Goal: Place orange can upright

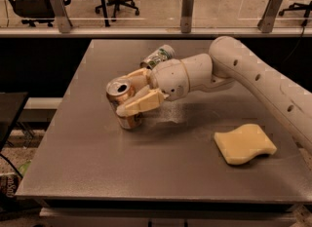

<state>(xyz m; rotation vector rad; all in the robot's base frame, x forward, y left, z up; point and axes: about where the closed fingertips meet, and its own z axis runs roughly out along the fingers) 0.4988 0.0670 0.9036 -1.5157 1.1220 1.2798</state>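
Note:
The orange can (123, 105) stands nearly upright on the grey table (97, 162), left of centre, its silver top with pull tab facing up. My gripper (134, 94) reaches in from the right and its two tan fingers (142, 103) sit on either side of the can, open around its body. The white arm (243, 70) runs off to the right edge.
A white and green patterned can (158, 56) lies on its side just behind the gripper. A yellow sponge (243, 144) lies on the table at the right. A glass railing and office chairs stand beyond the table's far edge.

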